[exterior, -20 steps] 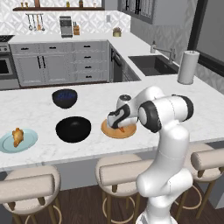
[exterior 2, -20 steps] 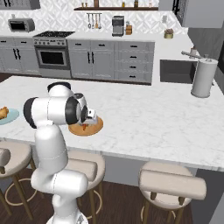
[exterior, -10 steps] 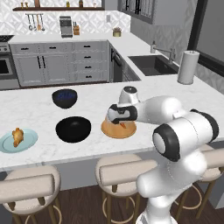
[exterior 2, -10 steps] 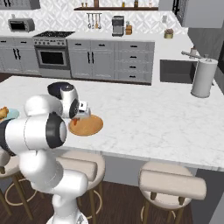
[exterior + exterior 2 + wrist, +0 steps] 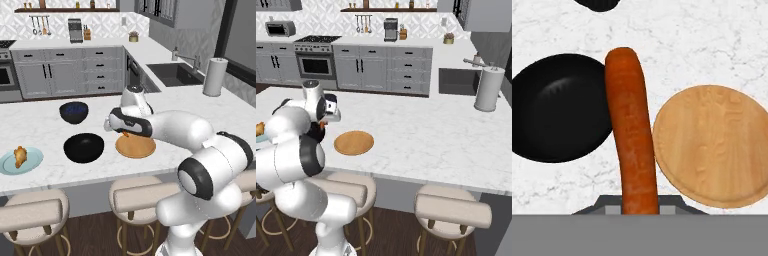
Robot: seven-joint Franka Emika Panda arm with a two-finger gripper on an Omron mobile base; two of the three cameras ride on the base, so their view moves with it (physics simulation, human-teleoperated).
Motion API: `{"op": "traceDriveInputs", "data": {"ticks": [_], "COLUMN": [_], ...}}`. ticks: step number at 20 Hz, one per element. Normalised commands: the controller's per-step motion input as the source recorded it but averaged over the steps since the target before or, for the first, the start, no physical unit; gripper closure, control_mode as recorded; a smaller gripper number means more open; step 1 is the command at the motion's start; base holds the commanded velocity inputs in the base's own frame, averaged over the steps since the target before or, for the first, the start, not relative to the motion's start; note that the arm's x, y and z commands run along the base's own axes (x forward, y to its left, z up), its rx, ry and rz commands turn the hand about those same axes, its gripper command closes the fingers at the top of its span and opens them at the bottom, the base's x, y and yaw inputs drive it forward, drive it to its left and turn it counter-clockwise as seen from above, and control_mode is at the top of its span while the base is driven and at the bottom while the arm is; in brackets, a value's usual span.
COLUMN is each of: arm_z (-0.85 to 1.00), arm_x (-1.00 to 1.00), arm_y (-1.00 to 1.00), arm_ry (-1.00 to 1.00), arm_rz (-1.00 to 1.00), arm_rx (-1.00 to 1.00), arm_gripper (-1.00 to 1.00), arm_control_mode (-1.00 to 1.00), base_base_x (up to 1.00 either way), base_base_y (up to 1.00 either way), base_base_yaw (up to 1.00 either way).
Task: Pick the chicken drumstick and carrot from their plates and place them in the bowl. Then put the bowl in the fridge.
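My gripper (image 5: 122,132) is shut on the orange carrot (image 5: 631,135), which hangs above the counter between the glossy black bowl (image 5: 559,107) and the bare tan wooden plate (image 5: 717,145). In the left base view the bowl (image 5: 84,147) sits just left of the wooden plate (image 5: 136,146), and the carrot (image 5: 125,134) shows under the hand. The golden-brown chicken drumstick (image 5: 20,155) lies on the pale blue plate (image 5: 35,159) at the far left. The fridge is out of view.
A dark bowl with a blue speckled inside (image 5: 74,111) stands behind the black bowl. A paper towel roll (image 5: 215,76) and the sink (image 5: 177,73) are at the back right. Stools (image 5: 137,195) line the counter's near edge.
The gripper has risen off the wooden plate with the carrot in it and moved left toward the black bowl. The plate is now bare.
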Motion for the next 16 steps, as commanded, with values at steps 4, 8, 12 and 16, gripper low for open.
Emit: {"op": "traceDriveInputs", "data": {"ticks": [4, 8, 12, 16], "arm_z": [0.07, -0.41, -0.83, -0.49], "arm_x": [0.07, 0.07, 0.1, 0.16], "arm_y": [1.0, 1.0, 0.63, 0.3], "arm_ry": [0.18, 0.14, 0.01, -0.12], "arm_rz": [0.12, 0.14, 0.11, 0.01], "arm_rx": [0.0, -0.02, -0.13, -0.03], "arm_gripper": [1.0, 1.0, 1.0, 1.0], "arm_control_mode": [-1.0, -1.0, -1.0, -1.0], "base_base_x": [0.0, 0.0, 0.0, 0.0], "base_base_y": [0.0, 0.0, 0.0, 0.0], "base_base_yaw": [0.0, 0.0, 0.0, 0.0]}}
